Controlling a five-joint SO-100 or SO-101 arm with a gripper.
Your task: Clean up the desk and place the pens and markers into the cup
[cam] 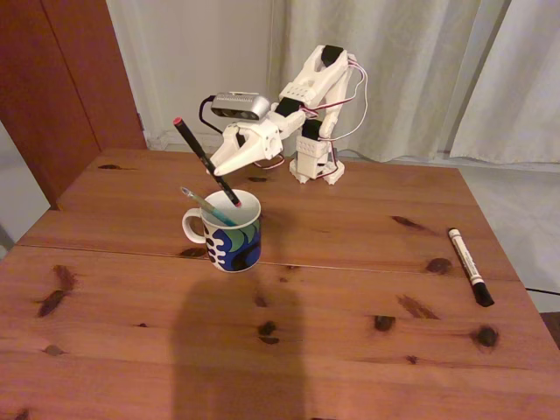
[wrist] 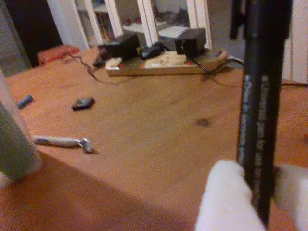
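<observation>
In the fixed view my gripper is shut on the thin black pen with the red-pink end. The pen is tilted, red end up and to the left, and its lower tip dips into the mouth of the cup. The patterned white mug stands left of centre on the desk. A teal-green pen leans in the cup. The white marker with a black cap lies far right on the desk. In the wrist view the black pen runs upright between my white fingertips.
The arm's base stands at the back middle of the desk, with curtains behind it. In the wrist view a power strip, a small dark object and a pale stick lie on a wooden surface beyond.
</observation>
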